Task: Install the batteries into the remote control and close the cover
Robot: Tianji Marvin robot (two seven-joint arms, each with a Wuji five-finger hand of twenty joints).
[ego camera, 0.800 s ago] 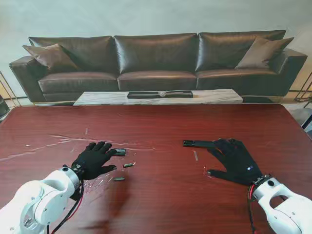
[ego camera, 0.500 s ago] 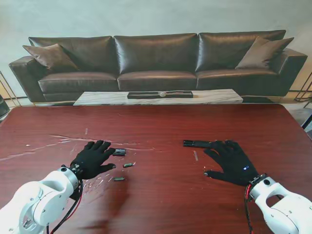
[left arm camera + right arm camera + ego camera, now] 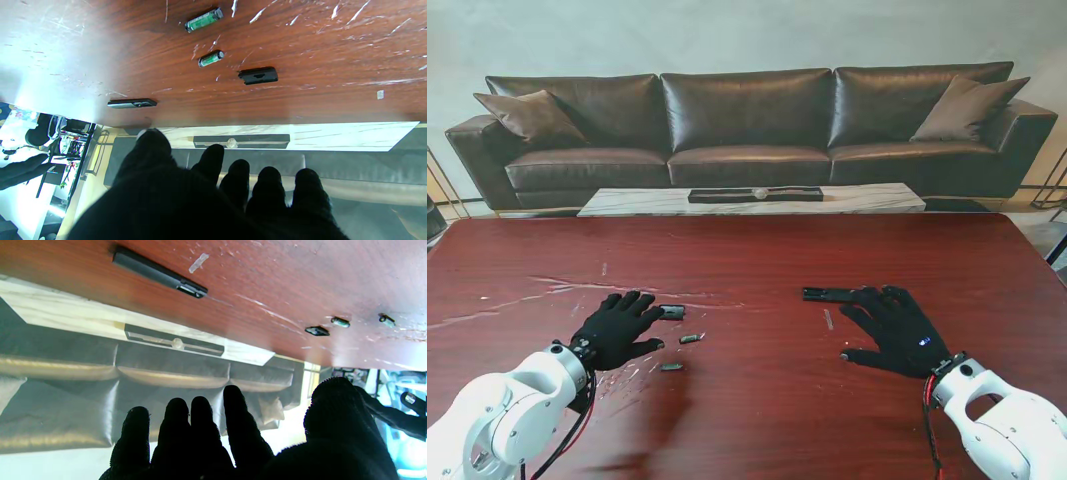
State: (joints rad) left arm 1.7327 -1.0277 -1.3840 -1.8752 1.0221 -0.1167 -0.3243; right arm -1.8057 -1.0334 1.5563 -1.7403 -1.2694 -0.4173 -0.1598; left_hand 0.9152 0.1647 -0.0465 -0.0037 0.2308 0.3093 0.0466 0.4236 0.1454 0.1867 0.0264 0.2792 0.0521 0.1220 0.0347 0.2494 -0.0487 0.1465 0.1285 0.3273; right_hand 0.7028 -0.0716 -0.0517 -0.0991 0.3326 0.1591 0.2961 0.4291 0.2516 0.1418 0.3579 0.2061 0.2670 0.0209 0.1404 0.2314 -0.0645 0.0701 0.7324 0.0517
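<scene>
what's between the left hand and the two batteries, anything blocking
Nothing visible. The left hand is open, and the nearer battery and the other battery lie on bare table to its right; the cover sits farther away.

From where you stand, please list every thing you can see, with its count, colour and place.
remote control: 1, black, on the table's right half, by the right hand's fingertips; whether they touch it I cannot tell
battery cover: 1, black, just right of the left hand's fingers
batteries: 2, green, right of the left hand, one nearer to me
table: 1, reddish-brown wood, scratched, fills the near view
sofa: 1, dark brown leather, beyond the table, a cushion at each end
low table: 1, pale marble-like top, before the sofa, bearing a black tray
left hand: 1, black glove, open, fingers spread
right hand: 1, black glove, open, fingers spread
</scene>
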